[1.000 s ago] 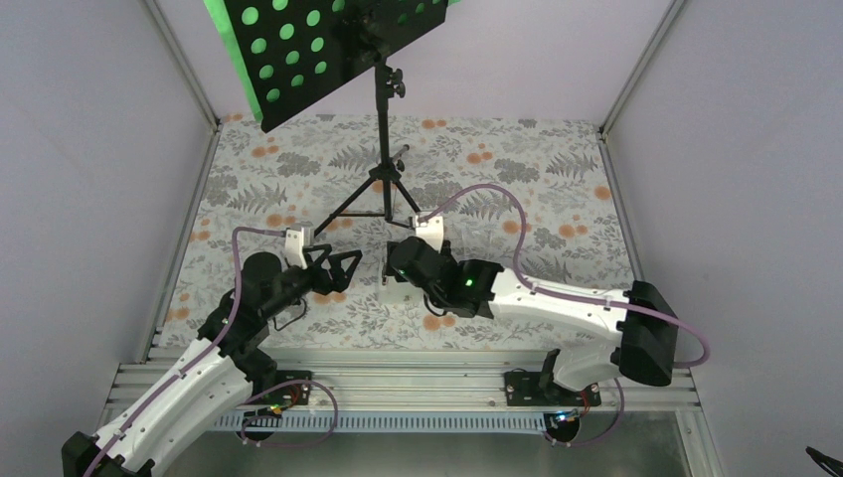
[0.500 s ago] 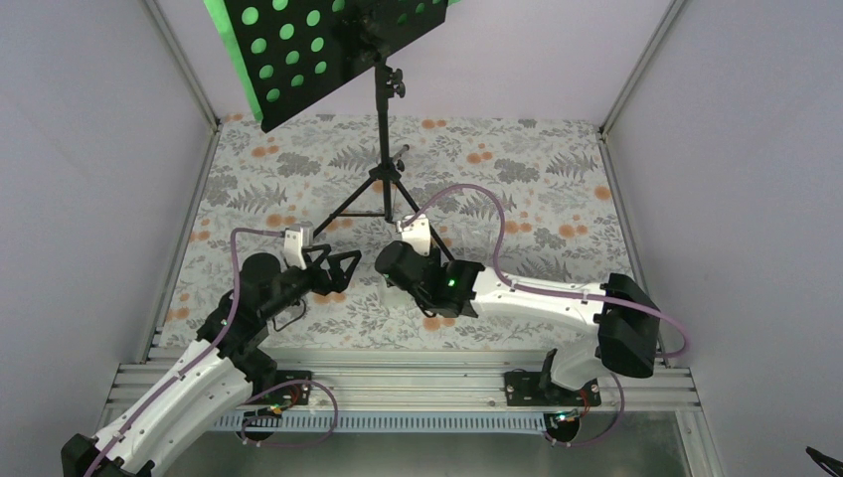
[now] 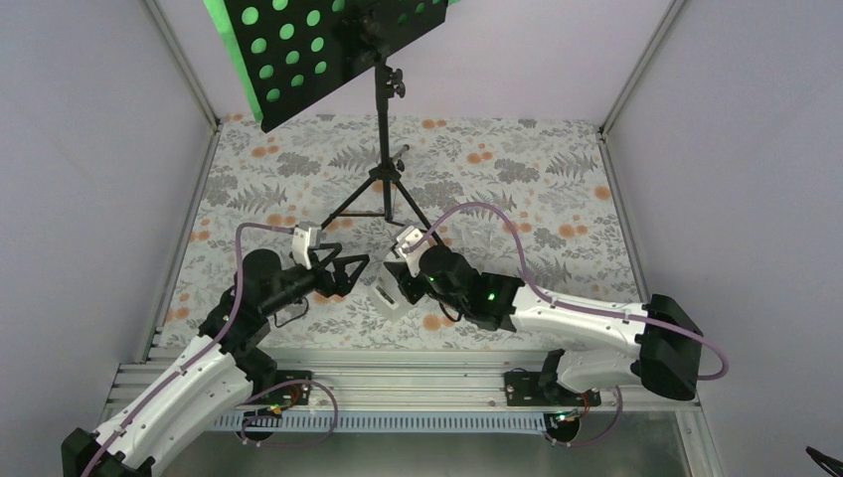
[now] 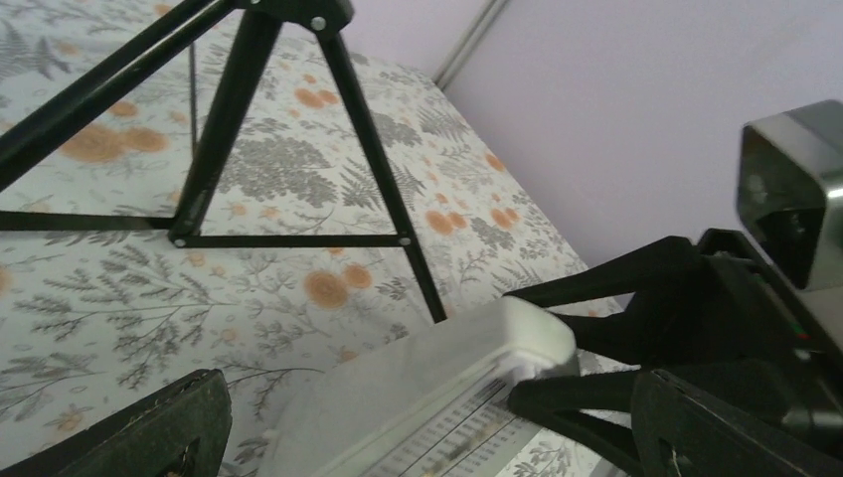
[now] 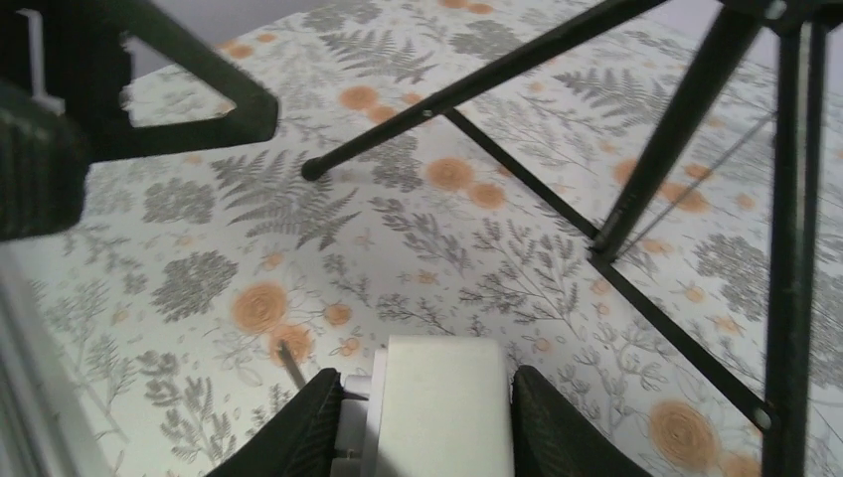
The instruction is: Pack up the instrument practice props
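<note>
Right arm has pulled its wrist back toward the near edge and closed up. Right gripper (image 5: 425, 386) clamps the small white pyramid-shaped metronome (image 3: 386, 298), which sits tilted over the fern-print tablecloth (image 3: 557, 189). Left gripper (image 3: 346, 274) is spread wide, just beside the metronome. Black tripod music stand with round-holed metal desk (image 3: 383, 149) stands upright behind. Bright green backing shows through the desk holes.
</note>
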`<state>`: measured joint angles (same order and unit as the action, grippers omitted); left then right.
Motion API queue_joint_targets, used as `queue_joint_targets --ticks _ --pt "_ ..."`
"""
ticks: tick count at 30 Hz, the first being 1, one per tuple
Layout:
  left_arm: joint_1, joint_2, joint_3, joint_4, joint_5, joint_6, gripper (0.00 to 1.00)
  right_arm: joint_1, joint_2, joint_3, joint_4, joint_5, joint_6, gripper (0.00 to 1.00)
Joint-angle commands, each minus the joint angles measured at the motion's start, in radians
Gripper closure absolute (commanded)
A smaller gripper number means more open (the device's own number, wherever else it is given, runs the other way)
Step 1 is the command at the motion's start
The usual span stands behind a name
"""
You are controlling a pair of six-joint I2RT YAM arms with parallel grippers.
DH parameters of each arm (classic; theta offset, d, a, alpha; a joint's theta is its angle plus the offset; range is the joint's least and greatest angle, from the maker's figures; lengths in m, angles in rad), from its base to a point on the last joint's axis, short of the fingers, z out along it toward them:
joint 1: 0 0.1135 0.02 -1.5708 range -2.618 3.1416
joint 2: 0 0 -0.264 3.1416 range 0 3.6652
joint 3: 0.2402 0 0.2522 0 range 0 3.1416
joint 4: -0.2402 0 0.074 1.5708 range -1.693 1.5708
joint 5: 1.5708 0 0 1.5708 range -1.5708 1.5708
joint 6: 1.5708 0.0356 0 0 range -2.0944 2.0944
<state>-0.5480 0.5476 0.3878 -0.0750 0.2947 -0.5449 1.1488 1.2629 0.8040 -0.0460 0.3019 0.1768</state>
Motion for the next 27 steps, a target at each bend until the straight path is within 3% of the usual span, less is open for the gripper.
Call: queue_joint_targets --ticks 1,10,16,18,22,27 --pt "-0.001 0.009 0.049 0.050 0.068 0.005 0.00 -0.033 -0.044 -0.038 0.079 -0.234 -0.114 0.63" --pt "-0.001 0.043 0.057 0.066 0.110 -0.023 0.00 -0.098 -0.060 -0.021 0.054 -0.470 -0.213 0.60" --pt "-0.001 0.051 0.067 -0.061 -0.065 -0.065 0.00 -0.100 -0.102 -0.023 0.040 -0.435 -0.188 0.30" --pt "0.000 0.065 0.070 -0.133 -0.147 -0.085 0.00 -0.100 -0.150 -0.033 0.040 -0.404 -0.148 0.18" --pt "0.002 0.127 0.058 -0.193 -0.194 -0.102 0.00 -0.113 -0.267 -0.111 0.046 -0.292 -0.020 0.05" --pt "0.003 0.222 0.025 -0.153 -0.194 -0.106 0.00 -0.175 -0.336 -0.265 0.007 -0.186 0.229 0.07"
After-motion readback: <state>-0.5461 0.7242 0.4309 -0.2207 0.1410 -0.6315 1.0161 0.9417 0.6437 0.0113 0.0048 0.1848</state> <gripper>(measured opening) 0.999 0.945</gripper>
